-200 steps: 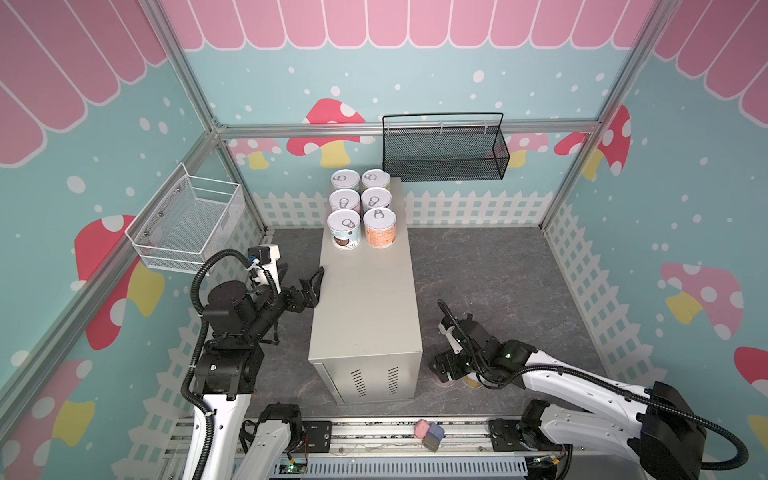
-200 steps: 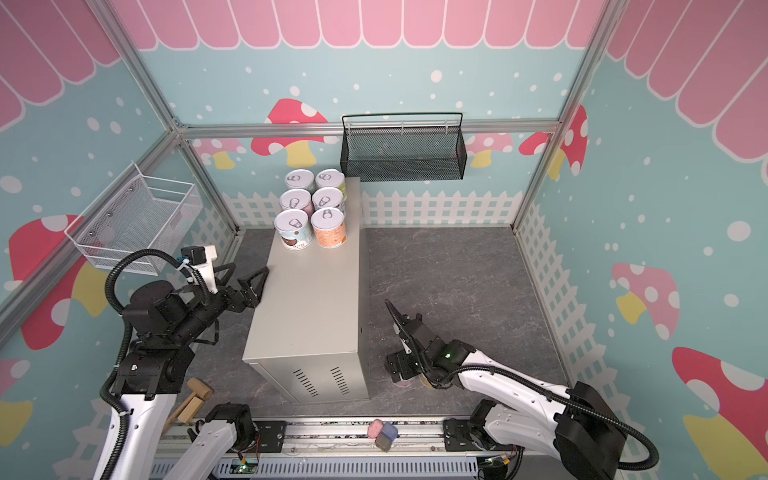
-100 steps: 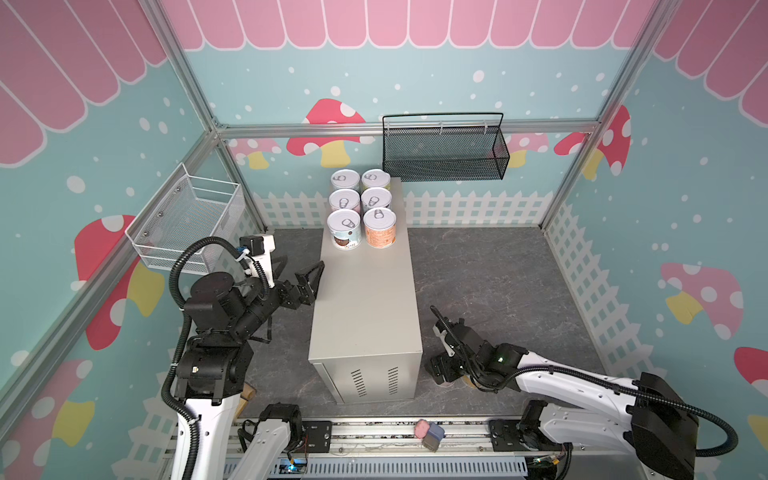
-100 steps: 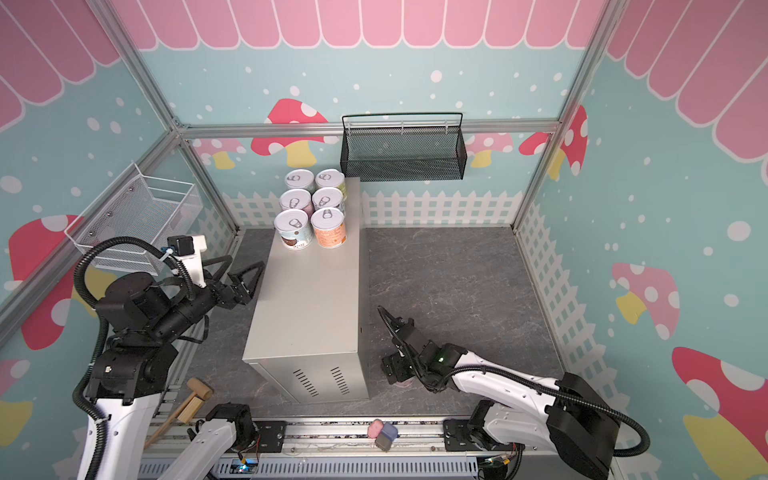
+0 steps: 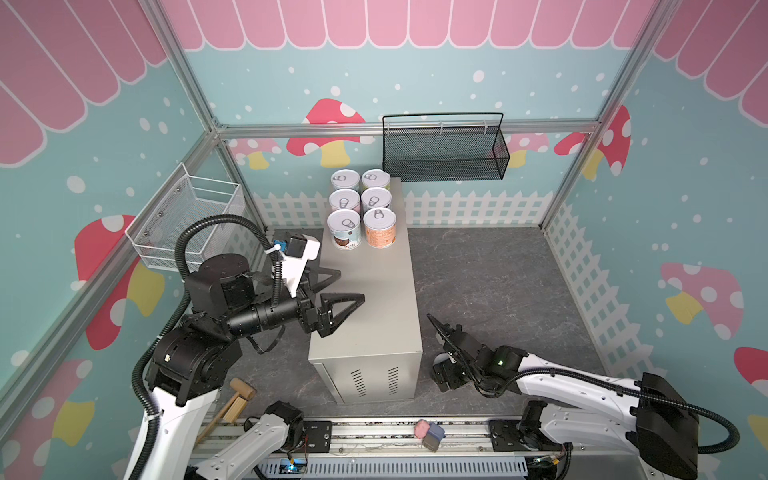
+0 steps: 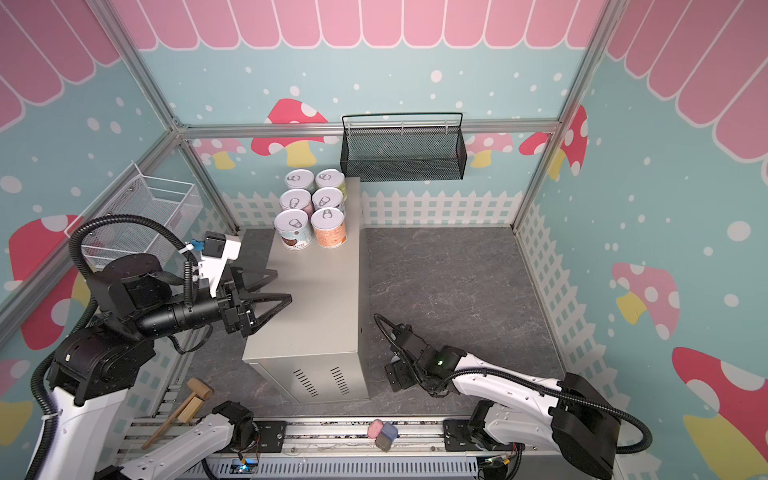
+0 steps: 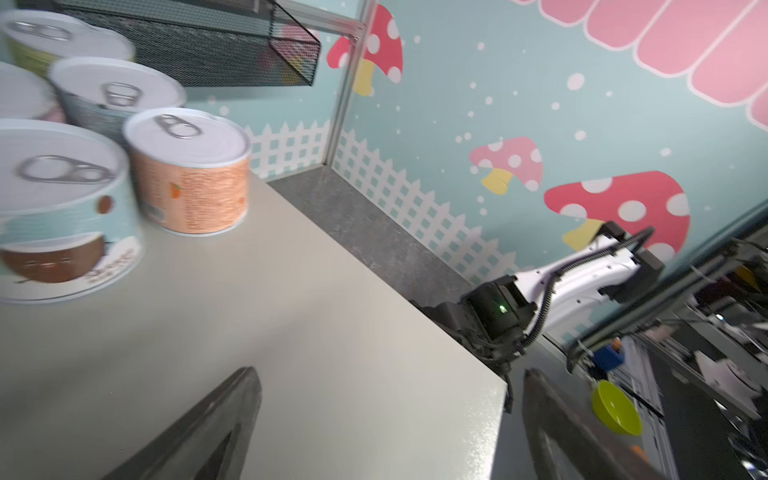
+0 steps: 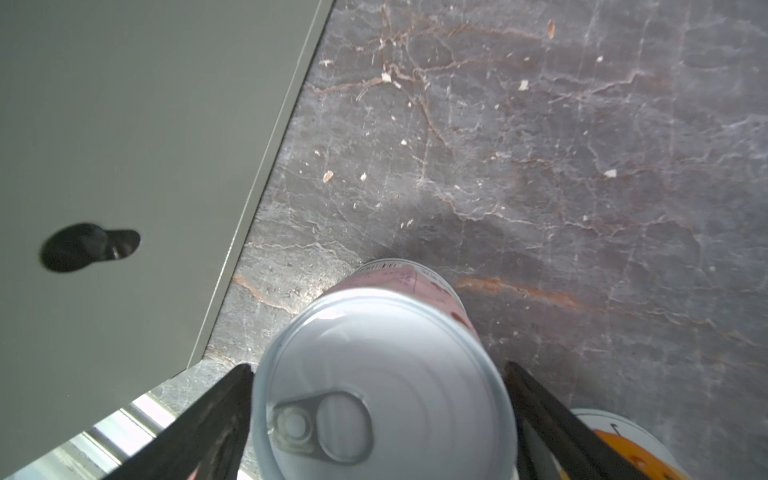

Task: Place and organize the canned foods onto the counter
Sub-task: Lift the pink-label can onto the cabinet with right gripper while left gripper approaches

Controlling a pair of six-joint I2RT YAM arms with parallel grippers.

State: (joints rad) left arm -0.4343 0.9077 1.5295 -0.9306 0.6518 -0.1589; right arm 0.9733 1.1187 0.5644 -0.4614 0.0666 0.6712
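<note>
Mushroom-printed walls (image 5: 457, 75) and a dark marbled floor (image 5: 498, 282) are seen around the counter (image 5: 374, 299). The left gripper (image 5: 351, 284) is held level over the counter's left edge, its jaws spread wide and empty. The right arm (image 5: 561, 374) is stretched low over the floor by the counter's near right corner. In the wrist view the right gripper (image 8: 378, 366) is set astride an upright pink can (image 8: 382, 395); whether it is pinched cannot be told. An orange can (image 8: 623, 449) is stood just beside. Six cans (image 5: 377, 201) are ranged at the counter's far end.
</note>
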